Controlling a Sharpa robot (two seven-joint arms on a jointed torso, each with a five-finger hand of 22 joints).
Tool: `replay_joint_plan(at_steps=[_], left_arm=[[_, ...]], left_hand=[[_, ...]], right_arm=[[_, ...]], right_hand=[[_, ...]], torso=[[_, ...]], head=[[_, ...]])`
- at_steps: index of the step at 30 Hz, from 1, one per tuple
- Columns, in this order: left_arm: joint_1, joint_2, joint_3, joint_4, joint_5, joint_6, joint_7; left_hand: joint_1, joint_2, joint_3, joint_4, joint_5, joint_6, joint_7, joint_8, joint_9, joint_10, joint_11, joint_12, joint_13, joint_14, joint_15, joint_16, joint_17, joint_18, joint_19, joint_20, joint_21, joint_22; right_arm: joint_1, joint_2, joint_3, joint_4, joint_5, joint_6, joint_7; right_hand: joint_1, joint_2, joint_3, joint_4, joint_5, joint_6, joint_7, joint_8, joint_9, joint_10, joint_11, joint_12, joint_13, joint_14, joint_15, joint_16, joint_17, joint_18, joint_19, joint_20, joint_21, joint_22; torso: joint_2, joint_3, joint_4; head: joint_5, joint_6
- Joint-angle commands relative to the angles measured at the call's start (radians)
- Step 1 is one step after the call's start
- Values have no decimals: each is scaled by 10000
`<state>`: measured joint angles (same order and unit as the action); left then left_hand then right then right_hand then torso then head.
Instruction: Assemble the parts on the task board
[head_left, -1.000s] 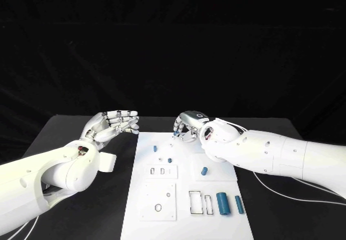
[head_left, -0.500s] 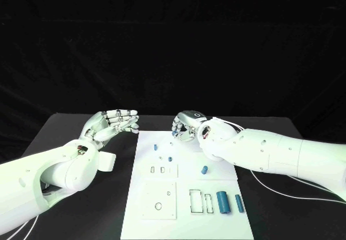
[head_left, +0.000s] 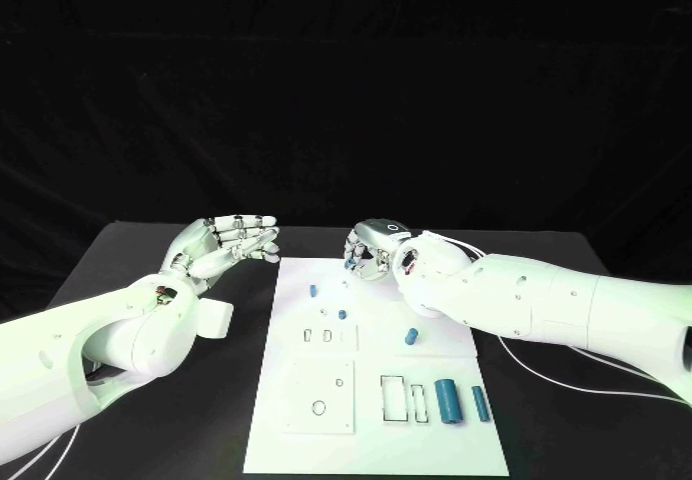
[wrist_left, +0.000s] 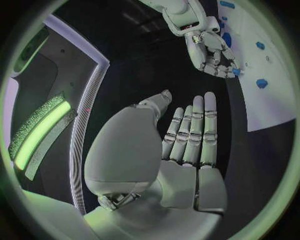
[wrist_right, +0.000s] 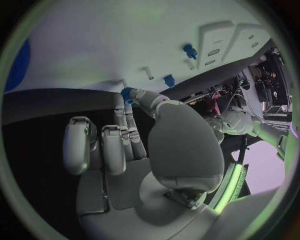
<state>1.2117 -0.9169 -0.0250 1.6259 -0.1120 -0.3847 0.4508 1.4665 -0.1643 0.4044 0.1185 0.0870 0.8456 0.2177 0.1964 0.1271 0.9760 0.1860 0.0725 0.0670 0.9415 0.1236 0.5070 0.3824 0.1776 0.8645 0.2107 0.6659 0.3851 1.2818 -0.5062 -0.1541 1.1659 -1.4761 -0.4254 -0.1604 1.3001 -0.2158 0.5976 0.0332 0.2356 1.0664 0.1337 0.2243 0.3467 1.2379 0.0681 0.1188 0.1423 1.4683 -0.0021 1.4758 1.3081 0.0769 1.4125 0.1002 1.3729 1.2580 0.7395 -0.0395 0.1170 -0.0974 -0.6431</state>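
Observation:
The white task board (head_left: 368, 440) lies in the middle of the black table. My right hand (head_left: 378, 250) hovers over its far edge and pinches a small blue part (wrist_right: 127, 94) between thumb and fingertip. My left hand (head_left: 224, 245) is raised off the board's far left corner, fingers stretched out side by side and holding nothing (wrist_left: 187, 140). Small blue parts lie on the board: one near the far left (head_left: 313, 291), one at the middle (head_left: 343, 314), one further right (head_left: 411, 335). Two blue cylinders, a thick one (head_left: 447, 402) and a thin one (head_left: 479, 404), lie at the near right.
A small white block (head_left: 216, 320) is fixed to my left arm at the wrist. Two dark rectangular slots (head_left: 392, 398) lie next to the cylinders, and a raised plate with holes (head_left: 320, 398) is left of them. A white cable (head_left: 577, 385) trails behind the right arm.
The whole picture has shifted slightly. My right hand stays over the board's far edge with the part, and my left hand has barely moved.

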Motion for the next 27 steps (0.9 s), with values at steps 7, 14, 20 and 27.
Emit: replay_joint_plan(at_steps=[7,14,20,27], left_arm=[[30,18,12,19,33,182,39],[32,17,12,14,33,187,34],[32,2,12,6,33,183,26],[32,-16,12,-12,33,184,15]], left_hand=[[-115,-1,7,-70,-36,-74,243,-47,-16,-71,2,-65,-12,-95,0,49,16,-4,-84,-7,35,8],[-115,-1,7,-70,-36,-74,243,-47,-16,-71,2,-65,-12,-95,0,49,16,-4,-84,-7,35,8],[-121,1,7,-72,-37,-83,244,-53,-19,-86,4,-66,-13,-106,2,59,19,-3,-107,-2,61,26],[-121,1,7,-72,-37,-83,244,-53,-19,-86,4,-66,-13,-106,2,59,19,-3,-107,-2,61,26]], right_arm=[[-51,35,-30,-91,-144,380,-46],[-53,55,-35,-44,-157,485,12],[-54,-8,-39,31,-160,543,26],[-58,-99,-42,96,-168,487,7]], right_hand=[[-121,-41,36,34,12,-74,57,16,29,-14,41,-79,-6,610,-26,40,418,-99,-64,-9,-47,-48],[-226,-154,28,39,-41,-247,125,-49,70,-182,111,-195,-38,605,31,51,426,-74,-147,31,-135,-160],[-226,-155,30,37,-44,-248,125,-48,74,-181,111,-195,-37,605,33,51,425,-78,-138,34,-124,-142],[-222,-143,40,33,-50,-234,117,-35,91,-147,104,-179,-29,604,34,52,424,-81,-129,40,-112,-120]], torso=[[-6,-8,-1],[-9,-9,12],[-13,-9,26],[-1,-12,14]], head=[[0,-18],[-20,-25],[-17,-27],[-4,-24]])
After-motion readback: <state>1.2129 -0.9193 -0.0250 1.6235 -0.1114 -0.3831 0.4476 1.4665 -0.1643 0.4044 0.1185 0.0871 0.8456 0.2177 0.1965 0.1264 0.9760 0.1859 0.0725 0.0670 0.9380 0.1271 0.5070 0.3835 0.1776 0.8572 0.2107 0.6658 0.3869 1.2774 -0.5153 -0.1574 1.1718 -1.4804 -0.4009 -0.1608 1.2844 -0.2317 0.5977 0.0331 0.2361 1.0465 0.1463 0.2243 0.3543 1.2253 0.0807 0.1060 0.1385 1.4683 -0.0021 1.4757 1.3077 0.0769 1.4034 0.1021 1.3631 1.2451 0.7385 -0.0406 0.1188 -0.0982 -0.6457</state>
